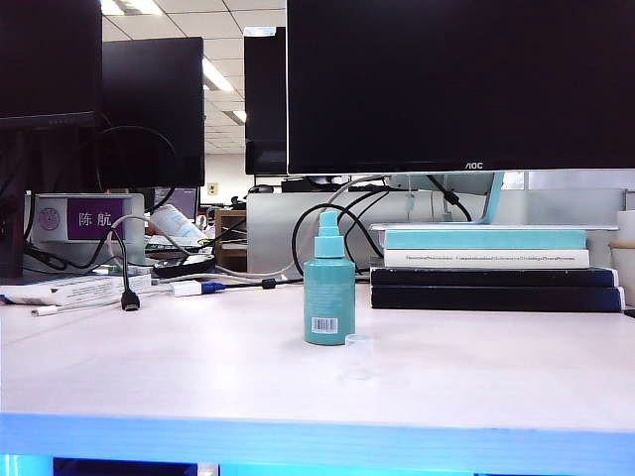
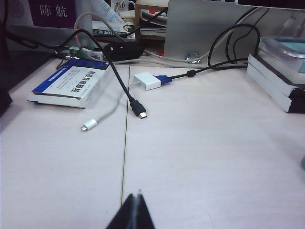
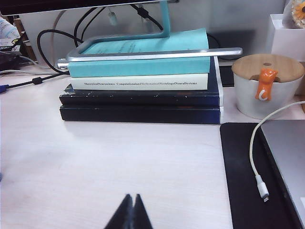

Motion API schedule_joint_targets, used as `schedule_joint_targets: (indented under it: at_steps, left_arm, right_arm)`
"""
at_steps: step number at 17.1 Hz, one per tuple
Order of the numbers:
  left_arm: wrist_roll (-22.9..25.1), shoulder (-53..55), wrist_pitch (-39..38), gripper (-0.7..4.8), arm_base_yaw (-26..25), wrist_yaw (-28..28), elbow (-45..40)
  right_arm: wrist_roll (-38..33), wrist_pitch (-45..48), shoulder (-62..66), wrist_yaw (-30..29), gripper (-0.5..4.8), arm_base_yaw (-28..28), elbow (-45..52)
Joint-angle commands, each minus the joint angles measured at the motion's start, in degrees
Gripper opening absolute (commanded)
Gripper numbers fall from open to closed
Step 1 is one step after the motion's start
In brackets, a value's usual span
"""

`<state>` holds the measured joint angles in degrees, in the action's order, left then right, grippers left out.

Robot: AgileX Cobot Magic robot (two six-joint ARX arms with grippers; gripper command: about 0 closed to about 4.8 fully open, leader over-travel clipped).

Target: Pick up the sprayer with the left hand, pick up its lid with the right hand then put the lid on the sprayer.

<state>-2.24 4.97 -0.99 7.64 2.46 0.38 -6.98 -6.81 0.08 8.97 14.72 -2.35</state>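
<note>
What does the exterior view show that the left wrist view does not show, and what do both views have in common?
Only the exterior view shows the sprayer standing upright and the lid on the table in front of it. Only the left wrist view shows the left gripper, jaws shut, above bare table. Both views show the blue and white box, the black cable plug and the stack of books.

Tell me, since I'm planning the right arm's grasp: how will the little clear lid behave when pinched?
The lid, beside the sprayer, looks tiny, thin and transparent, so it is probably very light and may skid or flip if nudged. Smooth plastic could slip. Both grippers are shut, away from it.
</note>
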Motion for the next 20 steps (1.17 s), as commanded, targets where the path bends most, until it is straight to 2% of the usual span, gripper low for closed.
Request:
schedule_joint_targets:
  at_steps: [1, 5, 9, 16, 18, 19, 20]
  left_arm:
    - [-0.1, 0.0, 1.1, -0.05, 0.0, 0.3, 0.0]
    - [-0.4, 0.0, 2.7, -0.05, 0.0, 0.8, 0.0]
    - [-0.3, 0.0, 15.7, -0.05, 0.0, 3.8, 0.5]
    - [-0.3, 2.1, 14.4, -0.06, 0.0, 3.8, 8.0]
    - [1.4, 9.7, 15.6, -0.05, 0.0, 7.9, 13.8]
    - [3.8, 14.6, 18.6, -0.05, 0.0, 13.9, 16.2]
    - [4.9, 17.8, 20.4, -0.05, 0.0, 17.6, 17.7]
  right_arm:
    - [0.1, 1.0, 0.0, 0.2, -0.01, 0.0, -0.3]
    - [-0.5, 1.2, 0.0, 0.2, -0.01, 0.0, -0.3]
    - [-8.5, 3.0, 0.0, 0.2, -0.01, 0.0, -0.4]
    - [-13.1, 4.0, 0.0, 2.1, -0.02, 0.0, -3.4]
    - [-13.1, 4.1, 1.7, 2.6, -0.02, 0.0, -5.9]
    - [-12.9, 4.1, 3.7, 2.8, -0.02, 0.0, -7.2]
    - [-12.9, 4.3, 5.2, 2.7, -0.02, 0.0, -8.0]
